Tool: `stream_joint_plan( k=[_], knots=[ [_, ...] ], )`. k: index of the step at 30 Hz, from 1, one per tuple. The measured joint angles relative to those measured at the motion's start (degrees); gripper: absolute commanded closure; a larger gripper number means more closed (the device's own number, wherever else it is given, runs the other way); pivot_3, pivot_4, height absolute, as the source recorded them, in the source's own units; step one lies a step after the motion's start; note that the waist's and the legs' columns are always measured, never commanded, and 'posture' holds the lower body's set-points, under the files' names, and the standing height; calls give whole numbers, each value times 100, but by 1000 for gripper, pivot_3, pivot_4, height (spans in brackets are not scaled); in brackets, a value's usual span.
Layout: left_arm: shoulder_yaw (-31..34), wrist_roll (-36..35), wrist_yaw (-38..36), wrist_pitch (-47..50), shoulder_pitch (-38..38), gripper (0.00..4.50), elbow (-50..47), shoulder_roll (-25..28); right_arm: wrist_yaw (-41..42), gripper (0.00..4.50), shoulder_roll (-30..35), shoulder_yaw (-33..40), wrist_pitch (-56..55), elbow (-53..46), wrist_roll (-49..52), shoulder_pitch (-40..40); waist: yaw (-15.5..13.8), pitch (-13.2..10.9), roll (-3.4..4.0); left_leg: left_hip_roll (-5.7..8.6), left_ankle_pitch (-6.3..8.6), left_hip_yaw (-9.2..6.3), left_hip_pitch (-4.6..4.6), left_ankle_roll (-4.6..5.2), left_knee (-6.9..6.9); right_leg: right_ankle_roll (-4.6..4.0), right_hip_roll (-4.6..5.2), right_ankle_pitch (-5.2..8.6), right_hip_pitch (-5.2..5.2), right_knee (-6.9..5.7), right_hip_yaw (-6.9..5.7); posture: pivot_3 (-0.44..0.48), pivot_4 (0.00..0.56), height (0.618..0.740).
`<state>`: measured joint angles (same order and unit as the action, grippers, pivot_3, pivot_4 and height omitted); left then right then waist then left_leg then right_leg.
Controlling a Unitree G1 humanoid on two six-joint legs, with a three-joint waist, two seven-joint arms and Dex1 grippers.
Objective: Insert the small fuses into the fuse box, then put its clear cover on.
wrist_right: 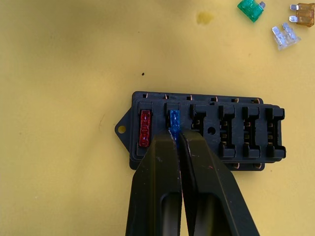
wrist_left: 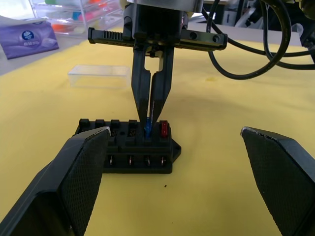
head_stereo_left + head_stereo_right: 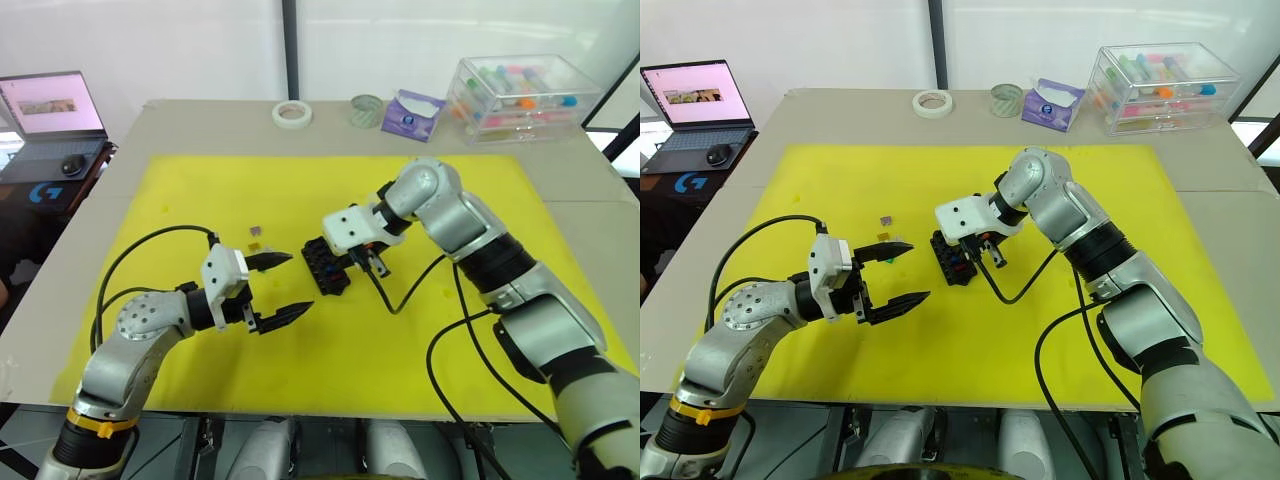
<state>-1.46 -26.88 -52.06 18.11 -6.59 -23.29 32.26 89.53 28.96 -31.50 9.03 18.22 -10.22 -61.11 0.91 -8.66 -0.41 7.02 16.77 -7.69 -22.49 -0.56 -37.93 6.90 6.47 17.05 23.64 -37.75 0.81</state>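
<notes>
The black fuse box lies on the yellow mat at mid-table. A red fuse sits in its end slot. In the slot beside it stands a blue fuse, and my right gripper is shut on it from above. My left gripper hangs open just left of the box with nothing between its fingers. Loose green, amber and clear fuses lie on the mat to the left of the box. The clear cover rests on the mat on the box's far side.
A large clear box of coloured tubes, a purple tissue pack, a small glass ring and a tape roll line the table's far edge. A laptop stands off the table's left.
</notes>
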Motion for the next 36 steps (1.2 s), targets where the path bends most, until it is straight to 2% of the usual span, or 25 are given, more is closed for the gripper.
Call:
stream_joint_plan(
  k=[24,28,36],
  knots=[
    [0,8,-30,0,0,13,15,-12,-7,4500,-72,43,-88,108,-9,-1,10,1,1,0,0,0,2,0,0,0,-1,0,0,-2,0,0,150,740],
    [-1,8,-36,1,0,0,15,-12,-20,3444,-99,25,-117,126,-11,14,5,1,1,0,0,0,1,0,0,0,0,0,0,-2,0,0,150,740],
    [-1,7,-63,6,2,0,15,-8,-51,3444,-113,27,-151,127,-12,14,-3,1,1,0,0,0,1,0,-2,0,0,0,-1,-2,0,0,150,740]
  ],
)
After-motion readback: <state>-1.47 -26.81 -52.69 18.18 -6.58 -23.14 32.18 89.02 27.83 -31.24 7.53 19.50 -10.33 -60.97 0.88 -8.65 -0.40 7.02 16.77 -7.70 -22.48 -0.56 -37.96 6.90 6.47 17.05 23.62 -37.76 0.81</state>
